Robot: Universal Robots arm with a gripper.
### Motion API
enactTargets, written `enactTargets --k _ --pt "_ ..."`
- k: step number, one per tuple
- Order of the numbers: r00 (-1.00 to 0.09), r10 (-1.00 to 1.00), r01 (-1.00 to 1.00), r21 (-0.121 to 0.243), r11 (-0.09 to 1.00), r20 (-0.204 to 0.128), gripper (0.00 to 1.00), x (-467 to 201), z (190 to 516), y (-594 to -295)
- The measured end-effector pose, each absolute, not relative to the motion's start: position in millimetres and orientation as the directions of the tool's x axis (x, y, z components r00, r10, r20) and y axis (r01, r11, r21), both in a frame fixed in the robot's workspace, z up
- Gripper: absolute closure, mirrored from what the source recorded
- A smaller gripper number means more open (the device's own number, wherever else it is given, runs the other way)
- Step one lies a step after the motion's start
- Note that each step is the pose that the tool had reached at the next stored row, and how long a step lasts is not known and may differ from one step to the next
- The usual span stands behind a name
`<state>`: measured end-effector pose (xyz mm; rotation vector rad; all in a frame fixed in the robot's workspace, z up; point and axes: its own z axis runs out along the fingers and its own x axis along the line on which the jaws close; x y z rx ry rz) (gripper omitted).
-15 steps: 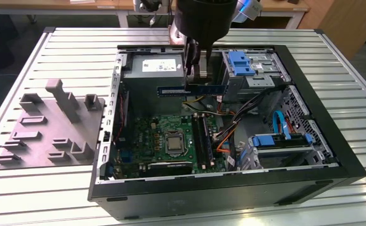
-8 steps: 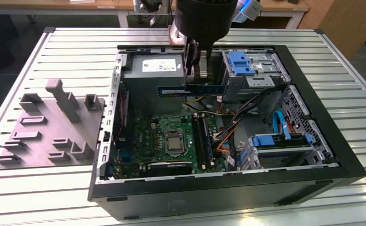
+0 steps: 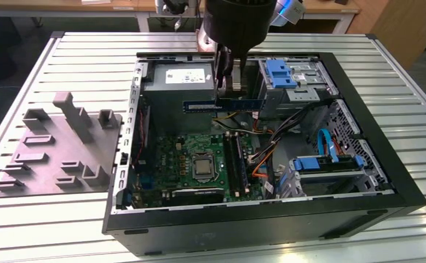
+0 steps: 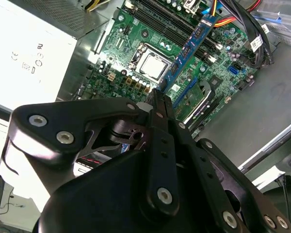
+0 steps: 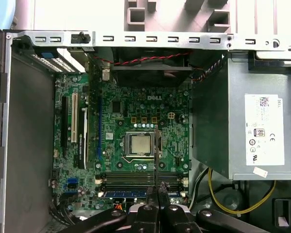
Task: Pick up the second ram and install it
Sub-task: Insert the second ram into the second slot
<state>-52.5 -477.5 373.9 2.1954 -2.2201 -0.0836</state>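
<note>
Pincer: the gripper [image 3: 228, 97] comes down from above into the open case [image 3: 271, 219], and its fingers are clamped tight on the second ram [image 3: 198, 106], gripping it near its middle.
Second ram: it's up in the air, held level on its long edge. It hangs above the case interior, just in front of the power supply [image 3: 176, 82], well clear of the motherboard [image 3: 191, 159].
Second wrist view: the gripper [image 4: 161, 97] fills the foreground. The second ram [image 4: 191, 46] juts out past the fingertips as a blue-green strip, with the board and the processor [image 4: 153, 65] below it.
First wrist view: looking straight down, the second ram [image 5: 156, 155] shows as a thin dark line rising from the gripper [image 5: 157, 196]. It passes over the memory slots [image 5: 131, 178] and the edge of the processor [image 5: 138, 144].
Alignment: the stick runs crosswise to the slots, not seated in any of them.
Surroundings: the case sits on a slatted metal table [image 3: 88, 49]. A grey fixture [image 3: 59, 148] stands beside it at the exterior view's left, and a blue drive caddy [image 3: 278, 74] sits in the case at the right.
</note>
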Motion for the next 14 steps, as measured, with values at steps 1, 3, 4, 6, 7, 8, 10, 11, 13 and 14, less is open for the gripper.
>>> enactTargets --k 1,3,4,6,7,8,10,11,13,14 --pt "-0.025 -0.999 -0.998 0.051 0.023 -0.025 0.88 -52.5 373.6 -477.5" --pt "-0.061 -0.998 -0.997 0.051 0.060 -0.024 0.88 -52.5 373.1 -477.5" --pt "-0.080 -0.996 -0.996 0.051 0.079 -0.024 0.88 -52.5 372.7 -477.5" --pt "-0.115 -0.993 -0.992 0.051 0.114 -0.024 0.88 -52.5 372.0 -477.5" --pt "-0.133 -0.991 -0.990 0.051 0.132 -0.024 0.88 -52.5 371.7 -477.5" --pt "-0.151 -0.988 -0.987 0.051 0.150 -0.024 0.88 -52.5 371.4 -477.5" --pt "-0.188 -0.982 -0.981 0.051 0.187 -0.024 0.88 -52.5 370.8 -477.5" --pt "-0.206 -0.978 -0.978 0.051 0.204 -0.024 0.88 -52.5 370.5 -477.5" --pt "-0.241 -0.970 -0.970 0.051 0.239 -0.024 0.88 -52.5 369.9 -477.5" --pt "-0.258 -0.966 -0.965 0.051 0.257 -0.024 0.88 -52.5 369.7 -477.5"
